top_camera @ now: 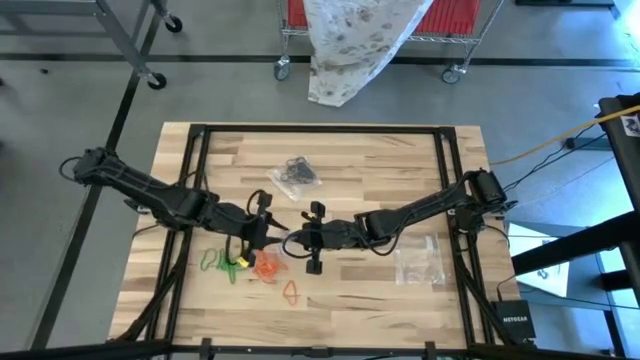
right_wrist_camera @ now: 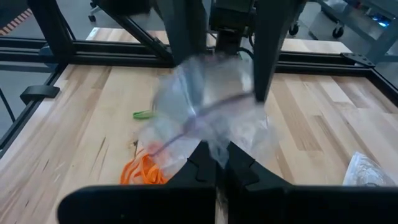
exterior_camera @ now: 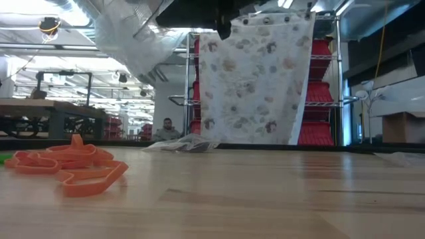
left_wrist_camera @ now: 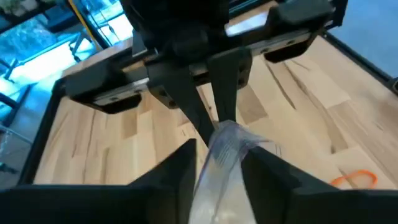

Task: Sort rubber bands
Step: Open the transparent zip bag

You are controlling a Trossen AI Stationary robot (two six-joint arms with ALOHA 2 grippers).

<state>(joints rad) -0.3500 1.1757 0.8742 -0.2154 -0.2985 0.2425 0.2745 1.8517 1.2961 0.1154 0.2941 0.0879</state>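
**Holding one clear bag in the right gripper above the table centre**

Looking down on the wooden table (top_camera: 330,300), you see the rubber bands as thin flat loops in three colours. An orange-red heap (top_camera: 267,266) lies just beside the left gripper (top_camera: 276,236), toward the table's near edge, with one orange-red loop (top_camera: 291,292) lying apart, closer still to that edge. Green loops (top_camera: 218,263) sit on the heap's left; their number cannot be counted. Black ones (top_camera: 294,168) show inside a clear bag (top_camera: 293,176) lying farther back from the heap.

Your two grippers meet over the table's middle, the right one pinching a third clear bag (right_wrist_camera: 208,118). The right gripper (right_wrist_camera: 216,163) has its fingers pressed together on the bag's plastic. The left gripper's fingers stand a little apart with the bag's gathered edge (left_wrist_camera: 224,146) between them, not yet gripped.

A further empty-looking clear bag (top_camera: 420,262) lies to the right of the grippers. One black box (top_camera: 514,319) at the table's right corner reads "NETGEAR".
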